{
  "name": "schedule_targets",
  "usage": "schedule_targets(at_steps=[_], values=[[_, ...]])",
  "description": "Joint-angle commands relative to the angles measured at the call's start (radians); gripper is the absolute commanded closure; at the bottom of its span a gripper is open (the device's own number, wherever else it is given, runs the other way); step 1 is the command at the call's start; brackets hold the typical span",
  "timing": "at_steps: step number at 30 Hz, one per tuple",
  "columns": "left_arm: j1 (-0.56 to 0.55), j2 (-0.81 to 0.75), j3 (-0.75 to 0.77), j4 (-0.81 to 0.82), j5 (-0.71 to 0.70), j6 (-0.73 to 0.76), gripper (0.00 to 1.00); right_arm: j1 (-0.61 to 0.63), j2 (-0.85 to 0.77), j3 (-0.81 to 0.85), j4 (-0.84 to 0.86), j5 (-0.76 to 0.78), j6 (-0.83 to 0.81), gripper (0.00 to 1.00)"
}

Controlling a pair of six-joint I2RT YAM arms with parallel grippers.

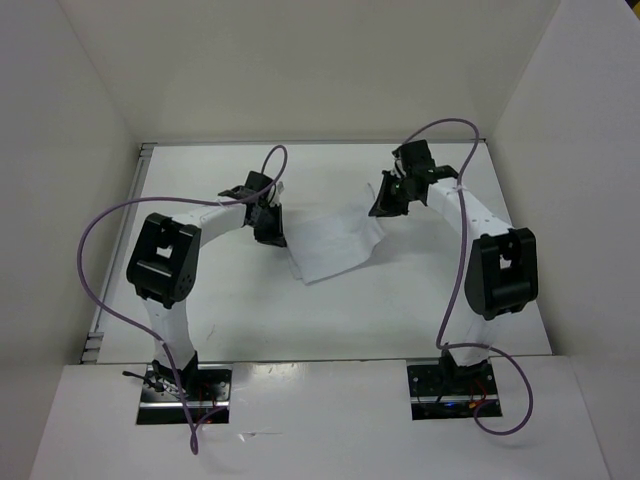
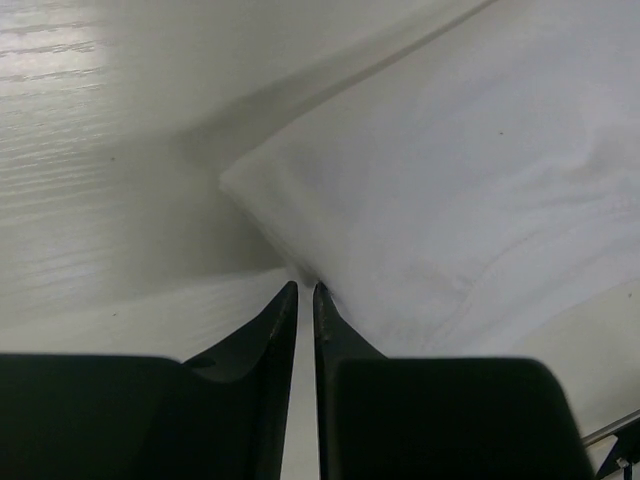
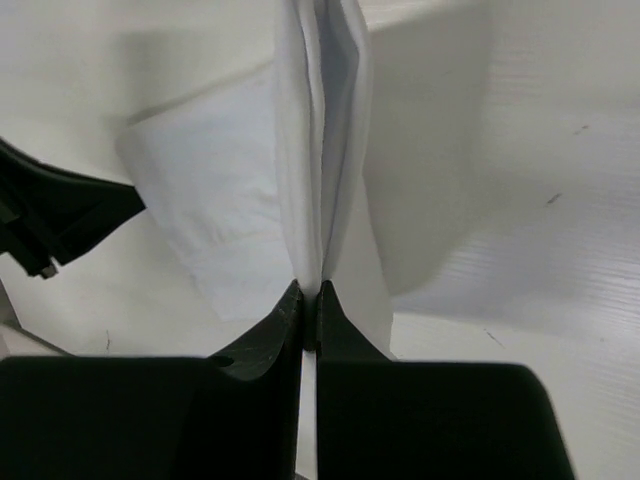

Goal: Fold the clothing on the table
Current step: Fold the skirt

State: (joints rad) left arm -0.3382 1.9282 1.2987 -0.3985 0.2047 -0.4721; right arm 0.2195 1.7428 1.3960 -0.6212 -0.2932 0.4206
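White clothing clamped in right pincer (edge raised off table); left pincer at its edge, grip unclear.

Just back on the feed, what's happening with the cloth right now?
The right pincer is shut on the white clothing, pinching a fold and holding it up off the table. The left pincer sits at the clothing's opposite edge, nearly closed; whether it has any fabric is unclear. The rest lies rumpled between the arms, fold not finished.
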Motion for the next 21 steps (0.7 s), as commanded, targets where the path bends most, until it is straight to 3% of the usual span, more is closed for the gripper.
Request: schedule_targets(at_steps=[1,12,21], values=[[-0.010,0.023,0.007,0.042,0.010,0.000,0.83,0.053,-0.049,0.060,0.000,-0.037,-0.017,1.00],[-0.019,0.032,-0.012,0.063,0.021,-0.019,0.83,0.309,0.064,0.103,0.029,-0.106,-0.008,1.00],[-0.019,0.023,-0.021,0.063,0.021,-0.019,0.83,0.403,0.256,0.239,0.057,-0.133,0.003,1.00]])
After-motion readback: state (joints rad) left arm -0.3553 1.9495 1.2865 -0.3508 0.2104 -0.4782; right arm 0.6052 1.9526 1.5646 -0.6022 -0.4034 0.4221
